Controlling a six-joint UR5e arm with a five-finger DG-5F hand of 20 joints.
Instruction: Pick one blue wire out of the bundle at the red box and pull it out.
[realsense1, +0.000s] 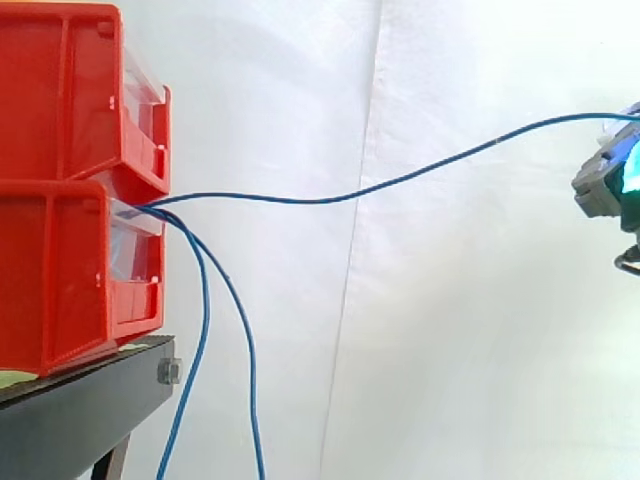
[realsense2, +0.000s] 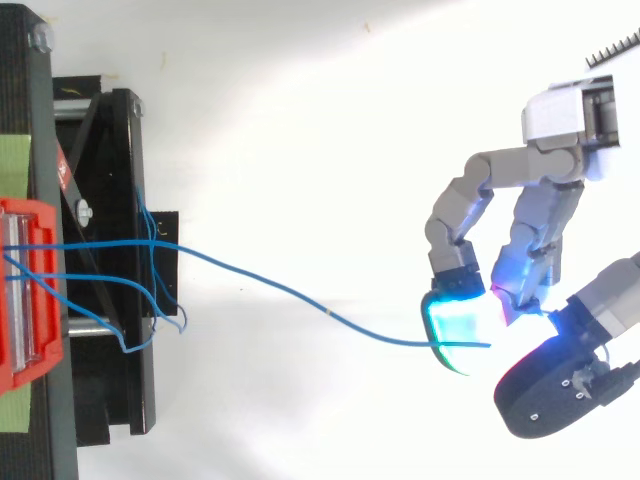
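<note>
Robot hand (realsense2: 532, 225) clamped on one thin blue wire (realsense1: 300, 200), running slack from lower red plastic bin (realsense1: 60, 285) at black metal stand's (realsense1: 90, 405) edge; two other blue wires (realsense1: 204, 320) hung down.

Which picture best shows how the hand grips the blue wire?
Top view: the hand curls its fingers and pinches the blue wire near its end. The side view catches the hand's edge, with the wire running to it.

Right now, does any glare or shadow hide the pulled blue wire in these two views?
Side view: the light is even, and the blue wire reads dark against the white curtain all the way out from the red box. Top view: the glow of the fingers pinching it washes out the wire's end; elsewhere it stays plain.
</note>
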